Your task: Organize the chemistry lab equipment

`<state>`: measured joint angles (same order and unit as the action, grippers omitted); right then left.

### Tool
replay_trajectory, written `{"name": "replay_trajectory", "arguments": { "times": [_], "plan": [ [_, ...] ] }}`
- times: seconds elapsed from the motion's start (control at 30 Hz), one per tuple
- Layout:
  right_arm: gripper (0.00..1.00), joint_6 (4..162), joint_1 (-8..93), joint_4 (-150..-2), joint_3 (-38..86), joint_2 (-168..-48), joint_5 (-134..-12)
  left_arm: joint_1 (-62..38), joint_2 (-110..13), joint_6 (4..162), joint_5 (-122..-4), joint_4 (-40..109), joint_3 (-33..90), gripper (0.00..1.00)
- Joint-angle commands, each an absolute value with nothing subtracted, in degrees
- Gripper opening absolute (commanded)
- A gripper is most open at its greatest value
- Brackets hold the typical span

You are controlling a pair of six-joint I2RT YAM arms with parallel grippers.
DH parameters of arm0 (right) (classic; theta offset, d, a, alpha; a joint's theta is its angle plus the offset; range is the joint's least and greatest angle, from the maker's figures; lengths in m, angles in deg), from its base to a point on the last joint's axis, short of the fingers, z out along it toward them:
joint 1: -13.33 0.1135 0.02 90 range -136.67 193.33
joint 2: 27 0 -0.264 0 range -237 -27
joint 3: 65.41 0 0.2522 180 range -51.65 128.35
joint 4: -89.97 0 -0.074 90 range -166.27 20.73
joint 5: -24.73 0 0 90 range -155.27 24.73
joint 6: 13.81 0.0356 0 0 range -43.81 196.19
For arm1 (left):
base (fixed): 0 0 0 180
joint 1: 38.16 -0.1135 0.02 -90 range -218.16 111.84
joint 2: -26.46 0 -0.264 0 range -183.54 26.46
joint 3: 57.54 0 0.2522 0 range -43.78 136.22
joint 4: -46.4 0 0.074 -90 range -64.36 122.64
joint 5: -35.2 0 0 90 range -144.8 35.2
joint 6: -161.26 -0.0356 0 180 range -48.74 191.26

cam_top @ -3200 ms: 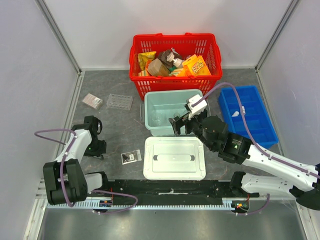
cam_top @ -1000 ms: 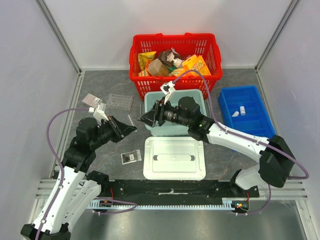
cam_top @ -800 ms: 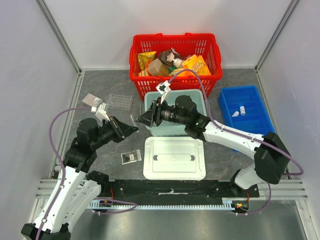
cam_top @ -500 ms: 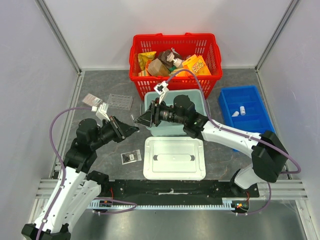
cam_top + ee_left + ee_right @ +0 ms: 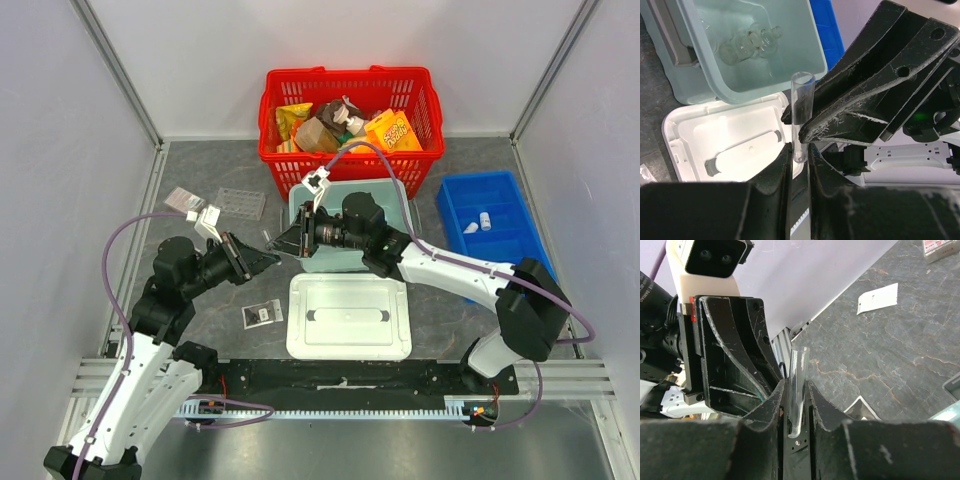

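Observation:
A clear glass tube [image 5: 268, 240] hangs in the air left of the teal bin [image 5: 398, 193], between both grippers. My left gripper [image 5: 800, 150] is shut on the tube's [image 5: 802, 100] rounded bottom end. From the opposite side my right gripper [image 5: 796, 390] has its fingers pressed on the same tube [image 5: 800, 365]. Small clear flasks [image 5: 747, 42] lie inside the bin. A clear multi-well plate [image 5: 239, 203] and a flat packet [image 5: 184, 200] lie at the back left. Another packet with a dark insert [image 5: 262, 314] lies near the white lid [image 5: 349, 316].
A red basket [image 5: 345, 152] of snack packs stands behind the bin. At the right, a blue tray [image 5: 520, 250] holds small white vials [image 5: 484, 218]. Grey walls close in the left and right sides.
My right gripper has moved left from over the bin to meet the left gripper, and its fingers have come together on the tube. The left gripper has risen and turned.

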<state>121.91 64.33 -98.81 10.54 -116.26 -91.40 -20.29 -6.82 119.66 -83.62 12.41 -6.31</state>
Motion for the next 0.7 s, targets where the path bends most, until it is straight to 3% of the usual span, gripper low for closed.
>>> {"name": "replay_trajectory", "arguments": {
  "times": [0.0,0.03,0.13,0.23,0.67],
  "plan": [
    [0.21,120.15,64.39,-105.61,10.14,-116.30,-93.13,-19.97,-6.76,116.09,-84.34,13.75,-5.20,0.23],
    [0.19,119.44,64.39,-106.84,9.70,-115.95,-93.39,-20.05,-6.76,115.65,-83.64,13.14,-4.76,0.25],
    [0.15,116.02,64.31,-108.09,9.17,-115.51,-93.31,-19.97,-7.03,114.68,-81.26,10.07,-2.57,0.46],
    [0.14,111.81,64.39,-108.87,8.65,-114.72,-93.31,-19.97,-7.12,112.93,-79.42,6.20,-0.20,0.55],
    [0.16,94.75,64.57,-123.20,-2.51,-109.88,-89.80,-19.97,-16.24,100.89,-76.06,-6.99,18.69,0.56]
  ]
}}
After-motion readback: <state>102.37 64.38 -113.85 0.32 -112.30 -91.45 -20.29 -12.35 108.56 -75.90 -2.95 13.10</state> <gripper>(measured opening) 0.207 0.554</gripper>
